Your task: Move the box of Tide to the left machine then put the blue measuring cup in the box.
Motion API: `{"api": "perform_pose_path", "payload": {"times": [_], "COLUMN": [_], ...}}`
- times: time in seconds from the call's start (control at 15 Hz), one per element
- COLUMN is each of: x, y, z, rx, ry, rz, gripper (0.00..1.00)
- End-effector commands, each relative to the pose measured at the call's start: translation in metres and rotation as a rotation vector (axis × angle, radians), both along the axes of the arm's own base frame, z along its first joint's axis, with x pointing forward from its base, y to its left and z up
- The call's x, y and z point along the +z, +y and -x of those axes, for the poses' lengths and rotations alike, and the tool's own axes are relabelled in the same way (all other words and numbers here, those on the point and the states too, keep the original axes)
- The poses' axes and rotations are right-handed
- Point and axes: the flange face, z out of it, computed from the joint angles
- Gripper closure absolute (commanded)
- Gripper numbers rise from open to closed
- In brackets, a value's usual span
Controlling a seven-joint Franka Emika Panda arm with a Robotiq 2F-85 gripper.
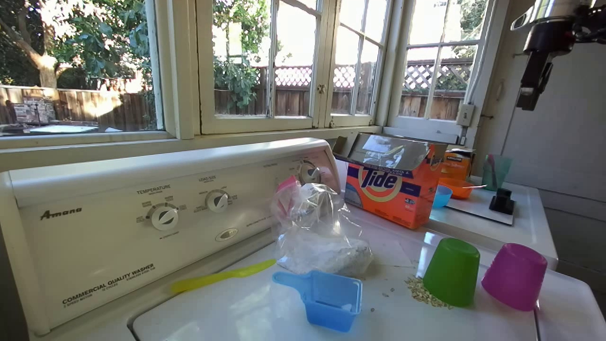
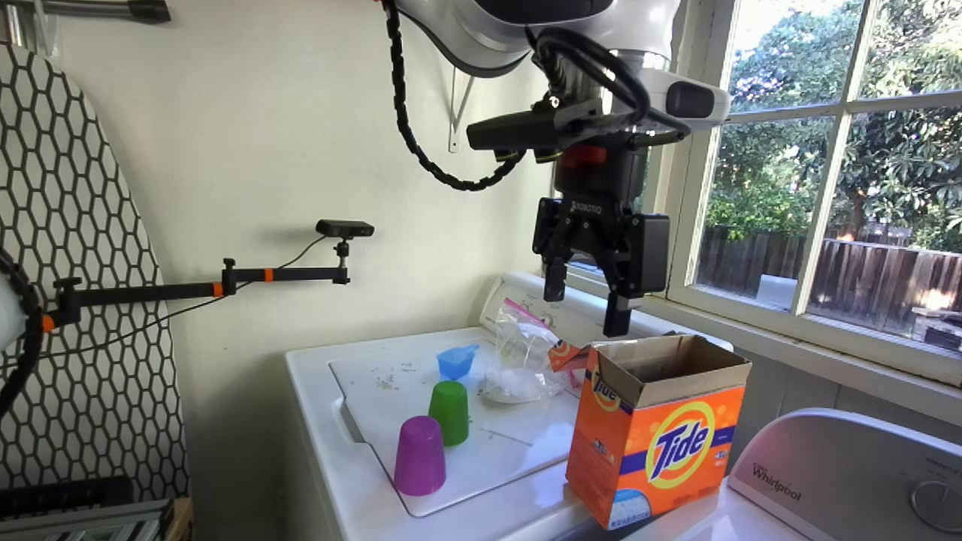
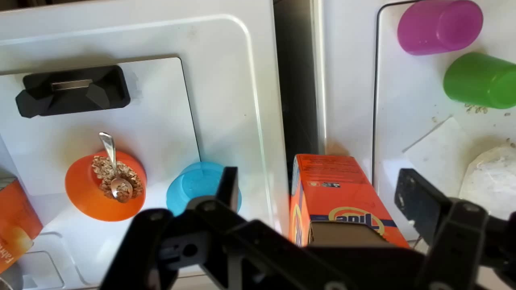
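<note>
The orange box of Tide (image 1: 393, 194) stands upright, top open, beside the gap between two machines; its exact footing is hard to tell. It also shows in an exterior view (image 2: 669, 443) and the wrist view (image 3: 334, 181). My gripper (image 2: 586, 304) is open and empty, above the box and apart from it; in the wrist view its fingers (image 3: 320, 191) appear either side of the box. The left machine (image 1: 109, 227) is the white Amana washer. The blue measuring cup (image 1: 331, 300) sits on its lid, also in an exterior view (image 2: 455, 362), and is out of the wrist view.
A clear bag of white powder (image 1: 322, 255), a green cup (image 1: 452, 272), a magenta cup (image 1: 516, 277) and a yellow knife (image 1: 222, 277) are on the washer. The Whirlpool machine (image 3: 225, 60) holds an orange bowl (image 3: 78, 185), a round blue cup (image 3: 189, 181) and a black handle (image 3: 76, 90).
</note>
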Motion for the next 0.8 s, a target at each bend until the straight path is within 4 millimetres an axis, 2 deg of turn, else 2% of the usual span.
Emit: {"api": "perform_pose_path", "payload": {"times": [0.0,0.33,0.73], "x": [0.004,0.012,-0.007], "y": [0.013,0.041,0.049], "z": [-0.01,-0.027,-0.047], "rx": [-0.139,-0.221,-0.265], "ry": [-0.018,-0.127,-0.192], "rz": [-0.051,-0.078,-0.045], "gripper": [0.0,0.0,0.0]}}
